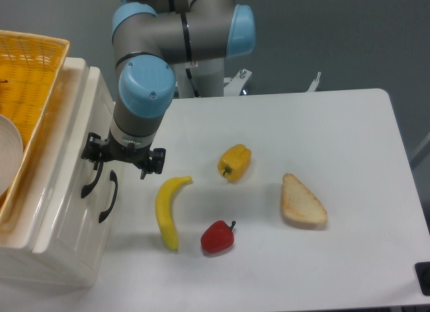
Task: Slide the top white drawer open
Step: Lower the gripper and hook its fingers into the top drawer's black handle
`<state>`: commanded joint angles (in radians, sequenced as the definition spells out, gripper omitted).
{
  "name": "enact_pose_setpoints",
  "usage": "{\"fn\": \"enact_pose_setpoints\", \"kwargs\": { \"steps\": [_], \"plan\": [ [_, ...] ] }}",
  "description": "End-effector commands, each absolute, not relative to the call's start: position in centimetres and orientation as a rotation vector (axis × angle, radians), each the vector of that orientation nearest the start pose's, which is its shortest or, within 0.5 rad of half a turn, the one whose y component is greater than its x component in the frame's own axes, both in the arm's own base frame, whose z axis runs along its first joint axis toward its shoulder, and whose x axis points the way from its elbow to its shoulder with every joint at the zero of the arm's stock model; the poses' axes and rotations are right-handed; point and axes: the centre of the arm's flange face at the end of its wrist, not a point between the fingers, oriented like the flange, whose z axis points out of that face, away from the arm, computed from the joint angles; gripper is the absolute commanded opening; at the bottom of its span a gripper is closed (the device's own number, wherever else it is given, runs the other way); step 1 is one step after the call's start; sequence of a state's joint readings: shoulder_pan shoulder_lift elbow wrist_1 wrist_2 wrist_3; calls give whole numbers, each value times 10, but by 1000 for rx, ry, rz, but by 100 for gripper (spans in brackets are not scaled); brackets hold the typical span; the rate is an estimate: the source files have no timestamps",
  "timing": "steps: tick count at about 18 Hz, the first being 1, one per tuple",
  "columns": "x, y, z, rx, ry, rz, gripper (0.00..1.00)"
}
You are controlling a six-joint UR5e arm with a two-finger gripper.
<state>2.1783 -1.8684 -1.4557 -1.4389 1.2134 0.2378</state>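
The white drawer cabinet stands at the table's left edge, its front facing right. The top white drawer (82,127) looks shut, its front level with the lower drawer front. Its curved black handle (90,177) lies left of the lower drawer's handle (107,196). My gripper (118,163) points down in front of the cabinet with its jaws wide apart. The left finger (91,150) is at the upper end of the top handle, partly covering it. The right finger (152,160) hangs over the table. Nothing is held.
A yellow wicker basket (30,70) with a white dish (7,154) sits on the cabinet. On the table lie a banana (167,212), a yellow pepper (234,162), a red pepper (217,237) and a bread slice (302,202).
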Motion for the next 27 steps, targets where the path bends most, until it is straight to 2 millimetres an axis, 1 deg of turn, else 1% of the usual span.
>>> {"fn": "enact_pose_setpoints", "kwargs": {
  "steps": [3,7,10,16,19,27],
  "plan": [
    [-208,594,394,-2950,-568,-530,100],
    [-207,594,392,-2952,-567,-532,100],
    [-205,592,385,-2963,-570,-539,100],
    [-206,593,379,-2969,-576,-547,100],
    [-201,595,377,-2976,-571,-548,100],
    [-202,599,370,-2979,-578,-542,100]
  ]
}}
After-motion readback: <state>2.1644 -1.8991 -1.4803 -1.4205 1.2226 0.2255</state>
